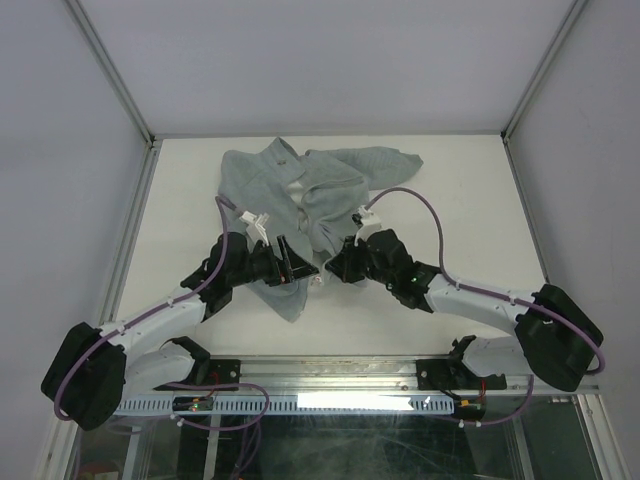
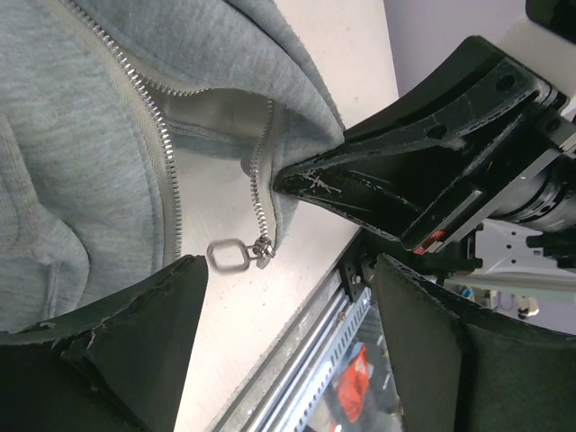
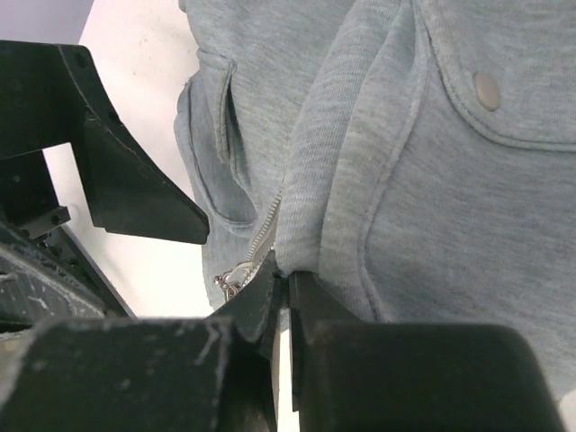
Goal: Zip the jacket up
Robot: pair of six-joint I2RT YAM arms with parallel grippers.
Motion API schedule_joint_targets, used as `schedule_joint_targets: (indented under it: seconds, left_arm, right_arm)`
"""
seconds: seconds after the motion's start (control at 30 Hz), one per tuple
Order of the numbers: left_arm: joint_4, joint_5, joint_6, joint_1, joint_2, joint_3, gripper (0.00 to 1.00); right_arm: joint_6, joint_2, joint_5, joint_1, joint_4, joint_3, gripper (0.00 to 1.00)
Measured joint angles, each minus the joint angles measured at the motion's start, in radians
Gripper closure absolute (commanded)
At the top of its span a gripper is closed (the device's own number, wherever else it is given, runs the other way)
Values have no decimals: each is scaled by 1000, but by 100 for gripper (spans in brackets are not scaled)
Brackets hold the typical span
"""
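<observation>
My right tool [image 3: 288, 301] is clamped on the jacket [image 3: 387, 180] hem beside the zipper pull [image 2: 227, 255]; my left tool [image 2: 288, 274] stands wide open facing that pull.

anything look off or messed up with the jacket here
The jacket lies rumpled and bunched, its zipper undone: the two rows of teeth spread apart, with the zipper pull hanging at the end of one row. No damage shows.

Rumpled grey-green fleece jacket [image 1: 300, 190] on the flat white table [image 1: 460, 210] — black left gripper [image 1: 292, 263] at its near hem, right gripper [image 1: 335, 268] just beside.
</observation>
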State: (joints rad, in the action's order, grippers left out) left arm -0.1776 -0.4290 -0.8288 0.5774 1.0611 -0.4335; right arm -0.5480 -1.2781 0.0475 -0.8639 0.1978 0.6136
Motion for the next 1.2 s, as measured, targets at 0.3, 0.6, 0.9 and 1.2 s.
schedule_joint_targets:
  seconds: [0.3, 0.6, 0.9, 1.2]
  left_arm:
    - [-172, -1, -138, 0, 52, 72, 24]
    - [-323, -43, -192, 6, 151, 85, 64]
    - [-316, -45, -177, 13, 101, 85, 78]
    - [-51, 126, -2, 167, -85, 43, 70]
  right_arm:
    - [-47, 32, 21, 0, 149, -72, 100]
    - [-64, 34, 39, 0, 217, -89, 100]
    - [-64, 41, 8, 0, 223, -89, 100]
    - [-65, 41, -74, 40, 168, -82, 100]
